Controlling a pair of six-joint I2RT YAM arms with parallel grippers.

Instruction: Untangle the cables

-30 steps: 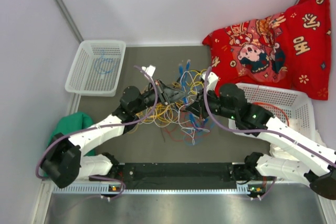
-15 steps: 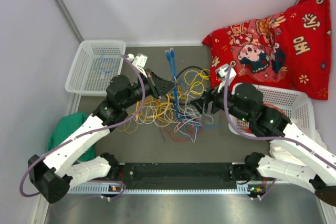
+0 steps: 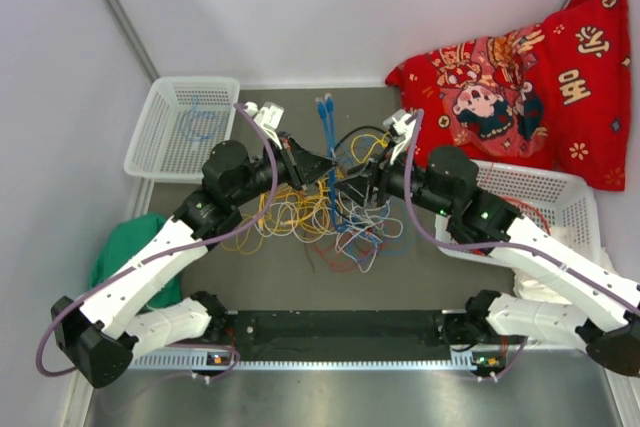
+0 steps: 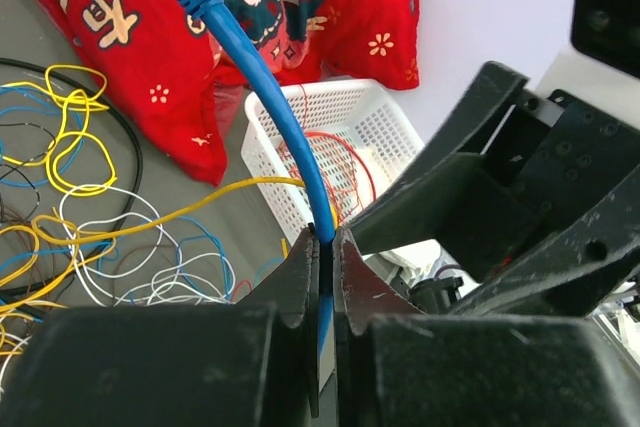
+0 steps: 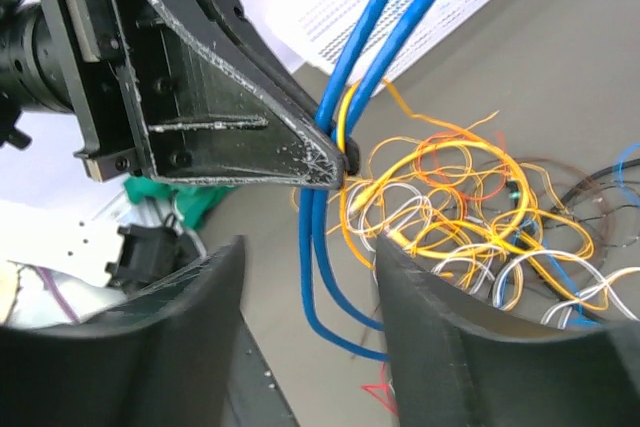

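Observation:
The cables [image 3: 318,219] lie as a tangle of yellow, orange, white, blue and red loops mid-table. My left gripper [image 3: 324,166] is shut on a thick blue cable [image 3: 328,139] whose two plug ends [image 3: 323,104] point toward the back wall. In the left wrist view the jaws [image 4: 322,243] pinch that blue cable [image 4: 245,55]. My right gripper [image 3: 358,188] sits just right of the left one. Its fingers [image 5: 470,337] stand open, with the hanging blue strands [image 5: 328,237] in the gap between them, touching neither finger. A yellow wire runs along the blue strands at the left gripper's tip [image 5: 322,169].
A white basket [image 3: 185,127] with a blue wire stands back left. Another white basket [image 3: 545,195] holding a red wire stands at the right, under the right arm. A red cushion [image 3: 520,87] fills the back right corner. Green cloth [image 3: 125,242] lies at the left edge.
The left gripper drew the blue cable up and back. The right gripper opened, backed away to the right, then came back beside the left gripper.

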